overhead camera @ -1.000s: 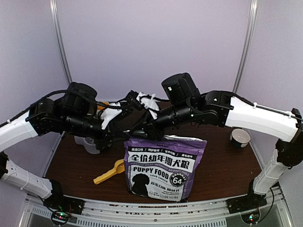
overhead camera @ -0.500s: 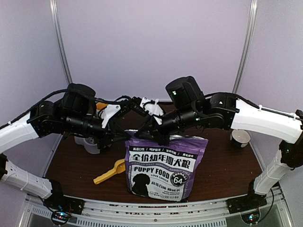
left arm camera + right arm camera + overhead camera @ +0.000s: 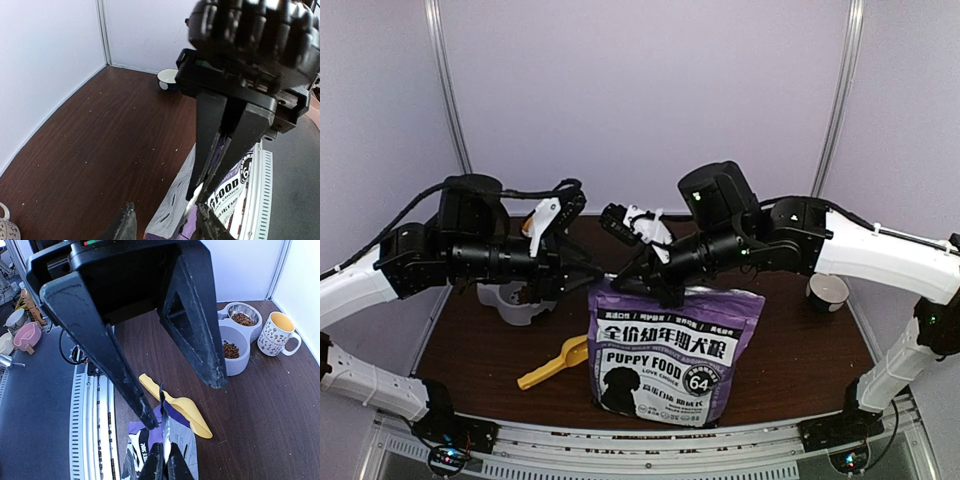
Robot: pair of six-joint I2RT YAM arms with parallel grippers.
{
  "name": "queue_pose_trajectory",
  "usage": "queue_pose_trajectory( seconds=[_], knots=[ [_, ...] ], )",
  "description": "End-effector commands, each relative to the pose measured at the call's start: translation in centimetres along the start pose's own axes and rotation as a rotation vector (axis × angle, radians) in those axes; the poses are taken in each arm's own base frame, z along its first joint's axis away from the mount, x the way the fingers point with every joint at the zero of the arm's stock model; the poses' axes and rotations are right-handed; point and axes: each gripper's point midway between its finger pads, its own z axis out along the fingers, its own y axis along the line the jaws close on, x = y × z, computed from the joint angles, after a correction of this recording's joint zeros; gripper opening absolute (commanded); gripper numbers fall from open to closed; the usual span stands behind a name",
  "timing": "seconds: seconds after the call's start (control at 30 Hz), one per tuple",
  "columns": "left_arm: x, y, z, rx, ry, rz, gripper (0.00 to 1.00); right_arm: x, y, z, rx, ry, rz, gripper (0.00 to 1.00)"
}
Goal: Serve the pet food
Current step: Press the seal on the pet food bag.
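The purple-and-white "PUPPY FOOD" bag (image 3: 668,345) stands upright at the front middle of the table. My right gripper (image 3: 655,290) is shut on the bag's top edge; in the right wrist view its fingers (image 3: 162,455) pinch the foil seam (image 3: 163,412). My left gripper (image 3: 592,272) is open at the bag's top left corner, its fingers either side of that edge (image 3: 167,222). Brown kibble (image 3: 230,350) lies in the grey double bowl (image 3: 240,365). The yellow scoop (image 3: 550,365) lies flat, left of the bag.
The grey double bowl (image 3: 510,303) stands at the left under my left arm, with a yellow-lined mug (image 3: 278,335) beside it. A white cup (image 3: 827,292) stands at the right. Walls close the back and sides.
My right gripper has come down and closed on the bag's top edge. My left gripper has turned and moved left to the bag's top corner.
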Motion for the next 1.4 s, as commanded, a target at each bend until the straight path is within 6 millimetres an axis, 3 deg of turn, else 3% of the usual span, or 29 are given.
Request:
queue_pose_trajectory(
  seconds=[0.0,0.03,0.1,0.17,0.47,0.6,0.77,0.83,0.97,1.17,1.27,1.37],
  knots=[
    [-0.9,-0.8,1.3,0.074,-0.050,-0.001,0.41,0.1,0.8,-1.2,-0.035,-0.005,0.032,0.00],
    [-0.8,-0.9,1.5,0.083,-0.045,-0.002,0.41,0.0,0.8,-1.4,-0.034,-0.010,0.035,0.02],
    [-0.7,-1.0,1.9,0.094,-0.038,-0.004,0.41,0.0,0.7,-1.6,-0.032,-0.010,0.041,0.24],
    [-0.7,-1.0,2.2,0.094,-0.038,-0.004,0.42,0.2,0.7,-2.1,-0.025,0.001,0.041,0.38],
    [-1.2,0.2,1.7,0.023,-0.064,-0.010,0.44,4.9,-1.6,-7.2,0.096,0.116,0.086,0.53],
    [-1.6,1.3,0.7,-0.055,-0.101,-0.028,0.59,6.9,-1.8,-9.3,0.116,0.169,0.114,0.54],
    [-2.4,2.4,-1.0,-0.140,-0.141,-0.060,0.69,8.4,-1.5,-10.0,0.110,0.217,0.128,0.50],
    [-2.6,2.9,-1.7,-0.171,-0.153,-0.072,0.71,8.6,-1.4,-9.9,0.102,0.235,0.132,0.40],
    [-2.6,3.6,-2.9,-0.225,-0.169,-0.095,0.74,8.4,-1.5,-9.8,0.102,0.244,0.127,0.00],
    [-2.3,5.0,-4.5,-0.296,-0.170,-0.162,0.77,7.8,-2.3,-11.1,0.169,0.211,0.108,0.00],
    [-2.0,5.9,-5.0,-0.326,-0.165,-0.188,0.78,8.2,-2.2,-11.8,0.184,0.220,0.116,0.27],
    [-1.8,6.7,-5.6,-0.349,-0.165,-0.204,0.78,8.8,-2.0,-12.7,0.196,0.208,0.126,0.34]
  ],
)
